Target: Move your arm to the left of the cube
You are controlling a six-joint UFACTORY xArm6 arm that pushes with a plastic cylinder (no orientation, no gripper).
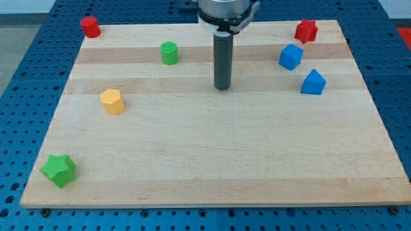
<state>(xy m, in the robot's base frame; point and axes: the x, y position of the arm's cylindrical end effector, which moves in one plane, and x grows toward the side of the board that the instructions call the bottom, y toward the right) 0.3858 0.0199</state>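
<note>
A blue cube [291, 56] lies near the view's top right on the wooden board [212, 160]. My tip [223, 87] stands on the board well to the left of the cube and slightly lower in the view, touching no block. A second blue block [313, 83], wedge-like, lies just below and right of the cube.
A red star-like block [306, 30] sits at the top right corner. A red cylinder [90, 26] sits at the top left corner. A green cylinder [169, 52] lies left of my tip. A yellow hexagonal block [112, 101] lies at the left. A green star [59, 170] lies at the bottom left.
</note>
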